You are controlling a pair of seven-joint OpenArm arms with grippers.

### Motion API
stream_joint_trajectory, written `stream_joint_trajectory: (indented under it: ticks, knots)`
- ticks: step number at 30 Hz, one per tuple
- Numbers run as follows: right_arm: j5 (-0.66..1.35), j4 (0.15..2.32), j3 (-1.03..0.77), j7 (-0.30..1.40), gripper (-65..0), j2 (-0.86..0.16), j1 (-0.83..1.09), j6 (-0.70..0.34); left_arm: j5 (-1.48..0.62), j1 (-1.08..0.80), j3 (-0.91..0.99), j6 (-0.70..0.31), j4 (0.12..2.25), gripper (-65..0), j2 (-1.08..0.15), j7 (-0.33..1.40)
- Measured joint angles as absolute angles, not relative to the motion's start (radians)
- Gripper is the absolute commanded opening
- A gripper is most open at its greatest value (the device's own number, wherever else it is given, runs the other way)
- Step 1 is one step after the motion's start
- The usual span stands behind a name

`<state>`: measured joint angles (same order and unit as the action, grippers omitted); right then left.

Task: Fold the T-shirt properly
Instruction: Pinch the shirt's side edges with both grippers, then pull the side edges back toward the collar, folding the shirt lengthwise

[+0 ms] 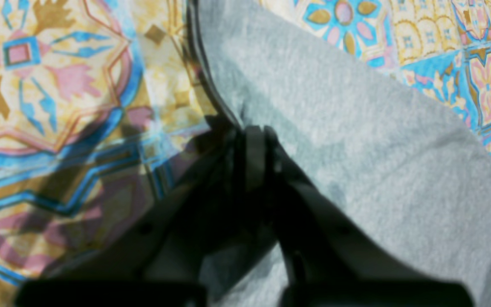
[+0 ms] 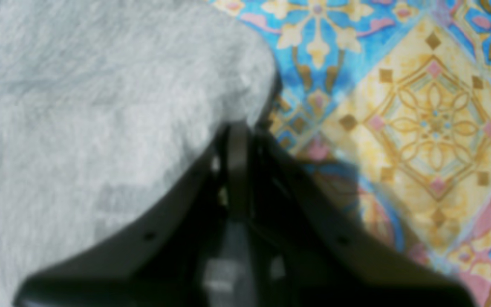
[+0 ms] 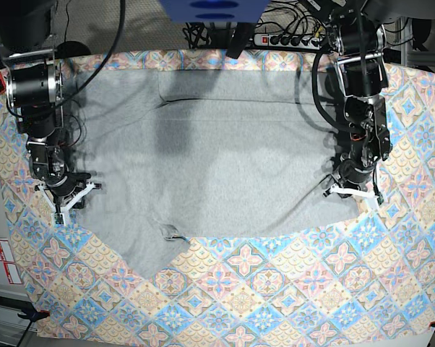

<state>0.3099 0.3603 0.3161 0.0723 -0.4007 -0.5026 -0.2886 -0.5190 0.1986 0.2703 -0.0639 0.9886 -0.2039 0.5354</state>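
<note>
Pinching T-shirt [image 3: 210, 166] edges, both end effectors' tips hidden.

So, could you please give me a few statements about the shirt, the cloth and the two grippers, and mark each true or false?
1. The T-shirt lies spread out on the patterned tablecloth. True.
2. The left gripper is wide open above bare cloth. False: it is shut at the shirt's edge, apparently pinching the fabric.
3. The right gripper is shut at the shirt's other side edge. True.
4. The shirt is bright red. False: it is light grey.
5. Both grippers are at the same side of the shirt. False: they are at opposite sides.
</note>
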Motion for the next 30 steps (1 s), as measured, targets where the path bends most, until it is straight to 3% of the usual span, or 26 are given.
stream_joint_trajectory:
  ticks: [11, 18, 30]
  knots:
    - [0.300, 0.481, 0.311, 0.091, -64.7, -0.438, -0.423, -0.292, -0.520, 0.067, 0.270, -0.064, 1.243, -65.0, -0.219, 0.535]
    - [0.299, 0.591, 0.145, 0.101, -64.7, -0.439, -0.329, -0.291, -0.522, -0.014, 0.270, -0.067, 1.306, -65.0, -0.229, 0.547]
    - [0.294, 0.857, 0.034, 0.109, -64.7, -0.474, -0.148, -0.300, -0.524, -0.118, 0.270, -0.068, 1.426, -65.0, -0.237, 0.540]
